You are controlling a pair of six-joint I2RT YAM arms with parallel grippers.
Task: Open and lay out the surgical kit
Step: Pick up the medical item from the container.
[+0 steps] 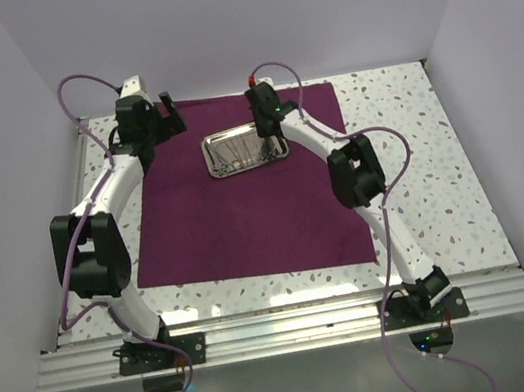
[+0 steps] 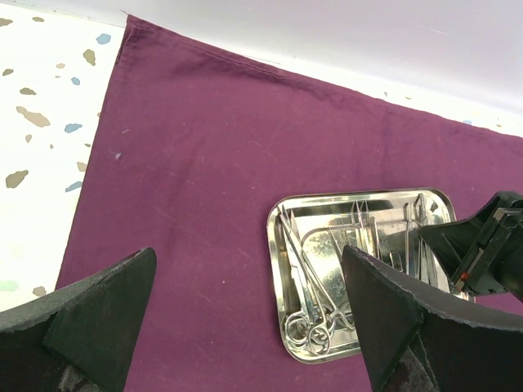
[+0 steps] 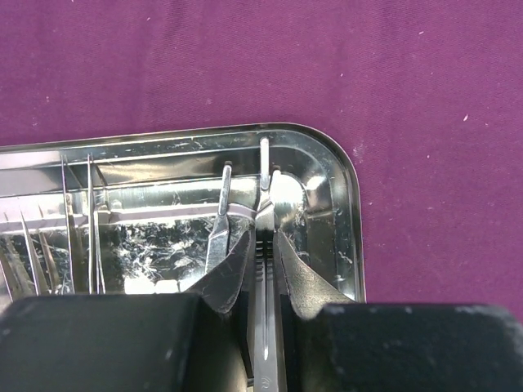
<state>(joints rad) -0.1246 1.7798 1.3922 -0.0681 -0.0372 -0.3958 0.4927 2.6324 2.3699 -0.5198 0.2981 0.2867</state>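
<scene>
One instrument (image 3: 264, 155) tight in R end effector (image 3: 261, 245), in tray (image 3: 350, 212); L end effector (image 2: 249, 265) agape.

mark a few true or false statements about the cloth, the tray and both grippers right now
1. The purple cloth lies spread flat on the table. True.
2. The steel tray sits on the bare table beside the cloth. False: it rests on the cloth.
3. The right gripper is pinched on a thin instrument inside the tray. True.
4. The left gripper grips a corner of the cloth. False: its jaws stand wide open above the cloth, holding nothing.
5. The tray is empty. False: several silver tools lie in it, including ring-handled instruments.
</scene>
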